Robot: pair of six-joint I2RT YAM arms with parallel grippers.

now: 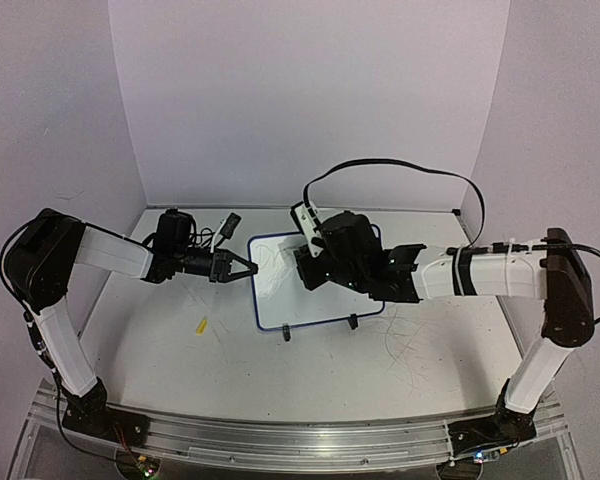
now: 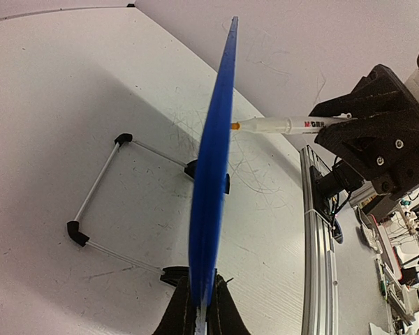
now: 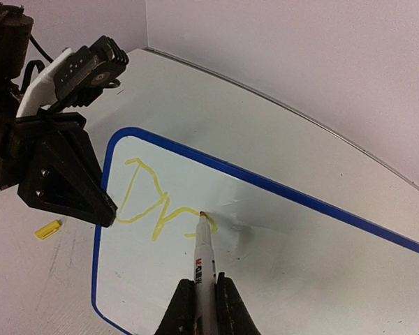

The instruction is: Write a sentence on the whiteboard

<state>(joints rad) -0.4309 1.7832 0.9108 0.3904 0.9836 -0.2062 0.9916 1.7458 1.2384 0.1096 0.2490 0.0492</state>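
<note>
Right claw (image 3: 204,287) is pressed tight on a marker (image 3: 204,258). The marker sticks out ahead of this claw, and its tip sits on the whiteboard (image 3: 300,258). Left claw (image 3: 106,209) pinches the board's blue rim on the side away from the right claw. It looks like it is holding the board steady.

The whiteboard stands on the desk (image 1: 180,360) between the two claws. The sentence (image 3: 143,199) is only just begun. Between the marker tip and the left claw there is a big yellow D, then one or two squiggly lines that look like the next letter. The rest of the board past the marker tip is bare. I think nearly all the writing is yet to be done.

Only the right wrist view shows the yellow letters well. In the top view, the right claw (image 1: 308,268) covers part of the whiteboard (image 1: 280,305), and I cannot read any writing there. That view does show the left claw (image 1: 248,268) at the rim and two black feet (image 1: 286,335) along the board's near edge. A small yellow piece (image 1: 202,325) lies on the desk, below the left claw in that view. It may be the marker's cap.

The left wrist view sees the whiteboard (image 2: 213,174) from its thin edge, running up and away from the left claw (image 2: 201,307). No letters show. It does show a wire stand (image 2: 101,188) behind the board. It also shows the marker (image 2: 286,125) coming in from the other side, with its tip right at the board.
</note>
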